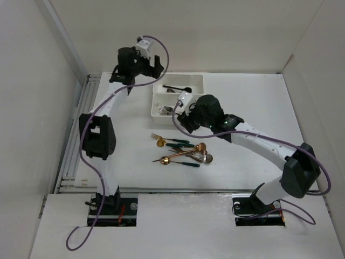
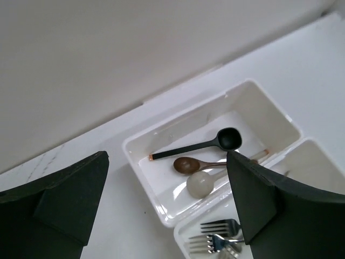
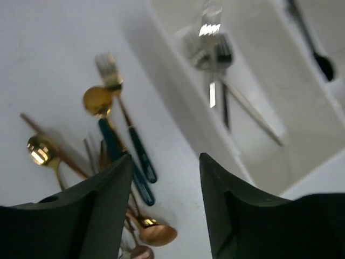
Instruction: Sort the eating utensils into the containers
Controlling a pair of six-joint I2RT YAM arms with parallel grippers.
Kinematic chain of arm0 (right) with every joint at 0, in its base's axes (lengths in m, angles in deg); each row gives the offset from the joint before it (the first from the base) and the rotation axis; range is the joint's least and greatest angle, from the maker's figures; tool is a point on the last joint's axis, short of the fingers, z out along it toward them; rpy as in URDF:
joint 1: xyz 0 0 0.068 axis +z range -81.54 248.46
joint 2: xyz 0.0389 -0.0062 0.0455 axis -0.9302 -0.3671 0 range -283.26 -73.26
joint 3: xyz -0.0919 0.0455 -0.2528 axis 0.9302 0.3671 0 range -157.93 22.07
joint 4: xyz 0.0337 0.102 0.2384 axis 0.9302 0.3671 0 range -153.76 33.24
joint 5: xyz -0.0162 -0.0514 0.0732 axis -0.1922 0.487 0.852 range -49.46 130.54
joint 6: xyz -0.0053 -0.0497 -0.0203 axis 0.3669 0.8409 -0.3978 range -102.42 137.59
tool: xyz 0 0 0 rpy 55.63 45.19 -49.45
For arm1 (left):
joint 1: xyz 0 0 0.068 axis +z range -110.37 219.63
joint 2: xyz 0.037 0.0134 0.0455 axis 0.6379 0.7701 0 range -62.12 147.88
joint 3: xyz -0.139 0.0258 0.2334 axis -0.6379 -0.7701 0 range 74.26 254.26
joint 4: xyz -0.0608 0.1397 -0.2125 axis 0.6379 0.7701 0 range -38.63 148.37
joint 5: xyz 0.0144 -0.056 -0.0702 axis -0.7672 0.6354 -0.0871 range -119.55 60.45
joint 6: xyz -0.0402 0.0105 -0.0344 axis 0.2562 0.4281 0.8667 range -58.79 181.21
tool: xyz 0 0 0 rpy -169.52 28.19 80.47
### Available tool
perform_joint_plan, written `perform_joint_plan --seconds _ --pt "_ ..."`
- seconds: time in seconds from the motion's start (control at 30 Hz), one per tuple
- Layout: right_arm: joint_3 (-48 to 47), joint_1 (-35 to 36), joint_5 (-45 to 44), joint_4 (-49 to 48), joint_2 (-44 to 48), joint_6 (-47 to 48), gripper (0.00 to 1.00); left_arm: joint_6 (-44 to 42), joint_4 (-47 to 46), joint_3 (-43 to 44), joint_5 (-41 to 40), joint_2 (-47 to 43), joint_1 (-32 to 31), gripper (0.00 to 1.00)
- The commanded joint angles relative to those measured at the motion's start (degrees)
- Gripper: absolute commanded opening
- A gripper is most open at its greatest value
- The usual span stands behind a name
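Two white trays sit one in front of the other at the back of the table. The far tray [image 1: 197, 78] holds a black spoon [image 2: 229, 139], a brown spoon [image 2: 187, 164] and a pale spoon [image 2: 200, 184]. The near tray [image 1: 156, 110] holds silver forks [image 3: 212, 46], which also show in the left wrist view [image 2: 215, 243]. Several gold, copper and green-handled utensils [image 1: 183, 152] lie in a loose pile on the table. My left gripper [image 1: 153, 63] [image 2: 166, 162] hangs open and empty above the far tray's left end. My right gripper [image 1: 180, 108] [image 3: 165, 159] is open and empty, between the near tray and the pile.
White walls enclose the table at the back and both sides. A metal rail [image 1: 73, 145] runs along the left edge. In the right wrist view a gold fork [image 3: 110, 70], a gold spoon [image 3: 97, 101] and a copper spoon [image 3: 156, 233] lie close to the fingers.
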Motion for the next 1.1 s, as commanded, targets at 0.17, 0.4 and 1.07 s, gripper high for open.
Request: perform_joint_plan --seconds 0.17,0.4,1.07 --pt "-4.64 7.83 5.33 10.41 -13.94 4.82 0.52 9.42 19.35 -3.36 -4.14 -17.72 5.04 0.88" --pt "-6.67 10.02 4.71 13.14 -20.46 8.95 0.54 10.27 20.69 -18.47 -10.93 -29.58 5.57 0.89" --pt "-2.28 12.57 -2.68 12.77 -7.12 -4.58 0.63 10.63 21.83 -30.34 -11.45 -40.76 6.98 0.89"
